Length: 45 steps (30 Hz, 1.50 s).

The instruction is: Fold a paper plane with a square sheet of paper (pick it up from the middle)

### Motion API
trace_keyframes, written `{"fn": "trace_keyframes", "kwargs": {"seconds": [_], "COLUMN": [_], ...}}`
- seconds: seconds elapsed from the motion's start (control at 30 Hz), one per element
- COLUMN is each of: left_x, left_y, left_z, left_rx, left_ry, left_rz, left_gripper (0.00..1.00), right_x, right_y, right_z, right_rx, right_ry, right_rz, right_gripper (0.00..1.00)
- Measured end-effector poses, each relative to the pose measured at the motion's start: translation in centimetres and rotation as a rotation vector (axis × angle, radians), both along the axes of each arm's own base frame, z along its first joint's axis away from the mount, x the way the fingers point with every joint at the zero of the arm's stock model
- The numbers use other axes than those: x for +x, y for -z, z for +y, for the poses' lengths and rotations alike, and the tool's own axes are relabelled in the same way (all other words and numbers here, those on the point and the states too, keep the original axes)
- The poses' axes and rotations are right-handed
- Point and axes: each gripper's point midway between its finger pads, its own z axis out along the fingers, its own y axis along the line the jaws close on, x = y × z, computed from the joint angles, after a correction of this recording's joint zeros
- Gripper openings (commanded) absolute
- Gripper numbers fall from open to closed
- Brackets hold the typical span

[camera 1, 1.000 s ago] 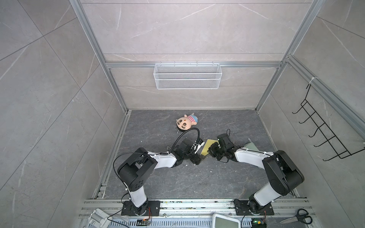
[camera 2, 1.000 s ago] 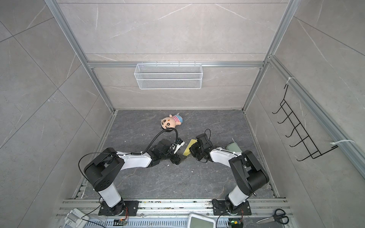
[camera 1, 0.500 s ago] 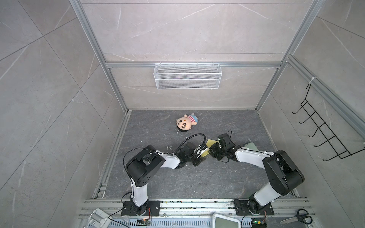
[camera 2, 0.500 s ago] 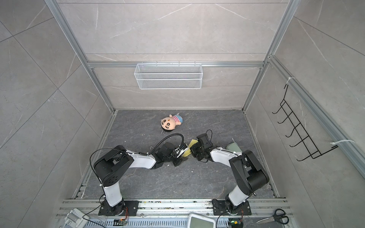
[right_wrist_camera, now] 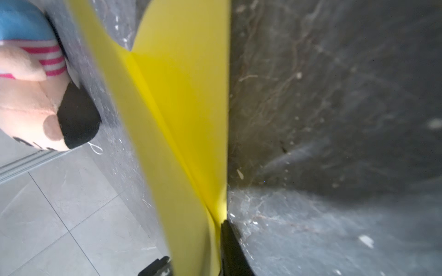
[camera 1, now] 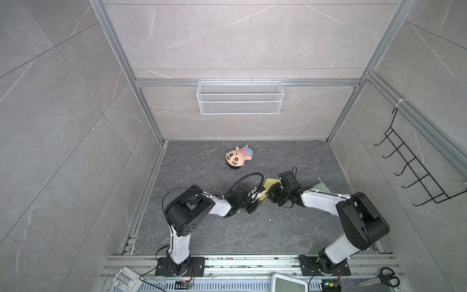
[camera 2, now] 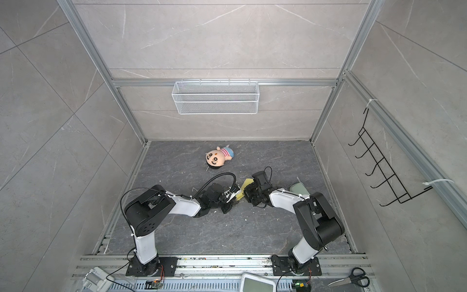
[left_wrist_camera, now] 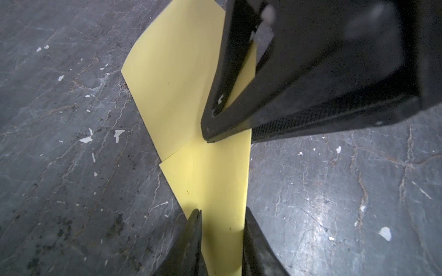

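The square sheet of paper (left_wrist_camera: 172, 83) is pale yellow, creased, with one flap folded over. It lies mid-floor between both grippers in both top views (camera 1: 270, 182) (camera 2: 247, 182). My left gripper (left_wrist_camera: 222, 210) (camera 1: 254, 201) is open, its jaws a narrow gap apart, with a strip of the paper lying between them. My right gripper (right_wrist_camera: 195, 248) (camera 1: 272, 196) faces it. Its jaws stand slightly apart, and the raised fold (right_wrist_camera: 186, 95) runs between them against one finger (right_wrist_camera: 227, 241). The right gripper's fingers (left_wrist_camera: 311, 71) rest on the paper in the left wrist view. No paper plane is in view.
A plush doll (camera 1: 237, 158) (right_wrist_camera: 28, 95) lies behind the paper toward the back wall. A pale green pad (camera 1: 319, 188) sits under the right forearm. A wire basket (camera 1: 240, 97) hangs on the back wall and a hook rack (camera 1: 414, 172) on the right wall. Scissors (camera 1: 379, 278) lie on the front rail.
The left arm's elbow has swung right and its gripper has settled onto the paper with narrower jaws. The right gripper has stayed in place and its jaws have parted a little.
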Motion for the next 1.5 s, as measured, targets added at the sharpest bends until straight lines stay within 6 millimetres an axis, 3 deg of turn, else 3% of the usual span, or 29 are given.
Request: {"fn": "trace_keyframes", "kwargs": {"seconds": [0.13, 0.37, 0.6, 0.8, 1.23, 1.5], "left_x": [0.0, 0.0, -0.1, -0.4, -0.6, -0.7], "left_y": [0.1, 0.2, 0.2, -0.9, -0.8, 0.3], "left_z": [0.1, 0.2, 0.2, -0.2, -0.4, -0.3], "left_rx": [0.007, 0.016, 0.025, 0.001, 0.010, 0.040], "left_ry": [-0.001, 0.012, 0.025, 0.048, 0.061, 0.070], "left_rz": [-0.008, -0.022, -0.027, -0.036, -0.040, -0.028], "left_gripper": [0.23, 0.21, 0.29, 0.36, 0.37, 0.36], "right_x": [-0.2, -0.5, -0.8, -0.7, -0.8, -0.8], "right_y": [0.4, 0.9, 0.9, 0.7, 0.7, 0.6], "right_z": [-0.7, -1.8, -1.8, -1.6, -1.6, -1.4], "right_rx": [-0.017, -0.046, -0.051, -0.044, -0.041, -0.032], "right_ry": [0.004, 0.004, -0.014, -0.018, -0.021, -0.026], "right_rz": [0.022, 0.053, 0.060, 0.058, 0.060, 0.062], "right_gripper": [0.32, 0.30, 0.18, 0.16, 0.11, 0.08]}}
